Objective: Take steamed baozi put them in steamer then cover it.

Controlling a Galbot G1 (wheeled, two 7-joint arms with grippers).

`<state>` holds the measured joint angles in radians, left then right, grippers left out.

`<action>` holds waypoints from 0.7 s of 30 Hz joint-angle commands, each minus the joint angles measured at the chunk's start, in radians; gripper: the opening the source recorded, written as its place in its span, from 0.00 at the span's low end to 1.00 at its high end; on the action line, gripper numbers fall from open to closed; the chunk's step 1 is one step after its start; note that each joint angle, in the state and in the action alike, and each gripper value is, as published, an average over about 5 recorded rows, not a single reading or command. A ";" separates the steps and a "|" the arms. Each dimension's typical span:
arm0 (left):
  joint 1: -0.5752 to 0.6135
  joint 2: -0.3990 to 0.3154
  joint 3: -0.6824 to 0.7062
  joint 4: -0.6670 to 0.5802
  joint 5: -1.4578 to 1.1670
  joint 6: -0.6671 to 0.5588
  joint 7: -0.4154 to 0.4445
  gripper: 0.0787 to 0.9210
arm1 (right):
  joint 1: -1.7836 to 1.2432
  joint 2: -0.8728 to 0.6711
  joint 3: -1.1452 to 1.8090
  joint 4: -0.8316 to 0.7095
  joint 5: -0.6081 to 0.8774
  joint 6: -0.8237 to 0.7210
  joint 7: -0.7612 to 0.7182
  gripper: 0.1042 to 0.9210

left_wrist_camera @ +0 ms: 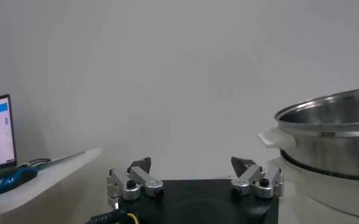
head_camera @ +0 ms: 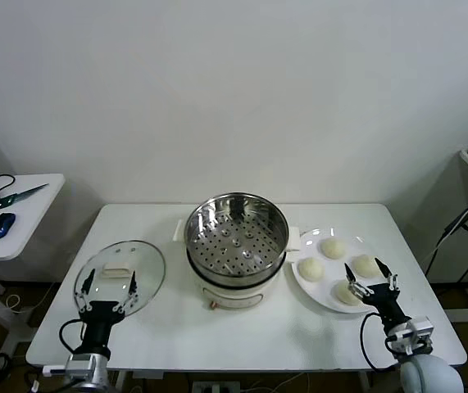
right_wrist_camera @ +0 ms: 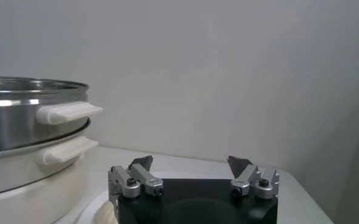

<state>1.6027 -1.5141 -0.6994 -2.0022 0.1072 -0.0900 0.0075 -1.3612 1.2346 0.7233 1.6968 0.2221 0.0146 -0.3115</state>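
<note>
nearest you, at the front edge of the table [head_camera: 242, 344], both tools wait with nothing in them. the left gripper [head_camera: 108, 286] stands spread wide just over the near rim of the cover [head_camera: 120, 274], and the right gripper [head_camera: 370, 277] stands just as wide above the near side of the white plate [head_camera: 320, 296].

on that plate sit the four steamed baozi [head_camera: 332, 247], close together but not touching. judge them soft and light: they will likely dent or tear under a hard squeeze, so take each one low across its widest part and close gently. the nearest bun is right under the right fingers.

the cover lies flat on the table to your left. it looks like glass with a metal rim, so treat it as heavy for its size, slick and breakable; its cream handle [head_camera: 117, 270] in the centre is the only sensible hold.

further back, between cover and plate, the steamer [head_camera: 236, 233] stands open and empty on its white base, perforated floor showing.

what you cannot see well: the right gripper hides part of the nearest bun, the left gripper covers part of the cover's rim, and neither wrist view shows the cover, and only the right one shows a bun, just a sliver at the plate's edge.
</note>
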 commanded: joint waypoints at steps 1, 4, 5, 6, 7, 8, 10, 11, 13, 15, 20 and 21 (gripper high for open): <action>0.006 0.000 0.002 -0.004 0.000 0.002 -0.006 0.88 | 0.091 -0.177 -0.030 -0.035 -0.112 -0.084 -0.138 0.88; 0.011 0.008 0.008 -0.010 0.001 0.009 -0.018 0.88 | 0.169 -0.287 -0.084 -0.096 -0.140 -0.109 -0.229 0.88; 0.012 0.010 0.010 -0.012 0.000 0.012 -0.021 0.88 | 0.212 -0.330 -0.119 -0.132 -0.147 -0.111 -0.264 0.88; 0.014 0.013 0.013 -0.014 0.000 0.014 -0.025 0.88 | 0.256 -0.368 -0.157 -0.171 -0.151 -0.112 -0.294 0.88; 0.016 0.014 0.015 -0.015 0.000 0.014 -0.028 0.88 | 0.308 -0.406 -0.202 -0.216 -0.157 -0.110 -0.326 0.88; 0.017 0.015 0.016 -0.015 0.000 0.013 -0.030 0.88 | 0.367 -0.437 -0.249 -0.260 -0.168 -0.107 -0.353 0.88; 0.019 0.017 0.017 -0.016 -0.001 0.011 -0.035 0.88 | 0.468 -0.485 -0.336 -0.333 -0.189 -0.101 -0.407 0.88; 0.020 0.017 0.016 -0.016 -0.002 0.010 -0.037 0.88 | 0.523 -0.508 -0.385 -0.367 -0.201 -0.100 -0.428 0.88; 0.022 0.018 0.014 -0.017 -0.004 0.010 -0.041 0.88 | 0.622 -0.549 -0.490 -0.421 -0.220 -0.103 -0.483 0.88; 0.025 0.019 0.012 -0.019 -0.006 0.009 -0.044 0.88 | 0.723 -0.580 -0.596 -0.468 -0.242 -0.108 -0.540 0.88; 0.030 0.016 0.007 -0.012 -0.007 0.002 -0.047 0.88 | 1.002 -0.593 -0.893 -0.607 -0.336 -0.091 -0.660 0.88; 0.030 0.016 0.006 -0.009 -0.007 0.000 -0.047 0.88 | 1.058 -0.586 -0.953 -0.638 -0.350 -0.084 -0.679 0.88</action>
<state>1.6311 -1.4985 -0.6946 -2.0147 0.1006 -0.0887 -0.0346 -0.7483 0.7815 0.2052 1.3046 -0.0063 -0.0689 -0.7669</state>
